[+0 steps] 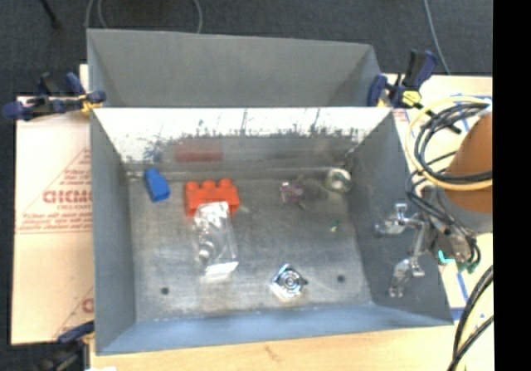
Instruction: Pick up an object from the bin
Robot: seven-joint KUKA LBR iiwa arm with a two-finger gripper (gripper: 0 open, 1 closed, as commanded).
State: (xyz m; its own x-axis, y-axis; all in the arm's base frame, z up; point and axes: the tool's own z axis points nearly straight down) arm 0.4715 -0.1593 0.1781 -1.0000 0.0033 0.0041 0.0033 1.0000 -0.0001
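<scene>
Dark carpet surrounds the grey bin [232, 70], where a few things lie loosely scattered. At right-centre of the frame the gripper [397, 251] hangs spread and empty over the sloping wall, likely staged before reaching left toward the red toy brick [211, 195].

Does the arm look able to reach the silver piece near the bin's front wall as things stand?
Probably yes. The silver piece lies alone on the bin floor, nothing on it or touching it, and the open jaws hang over the right wall with bare floor between.
</scene>
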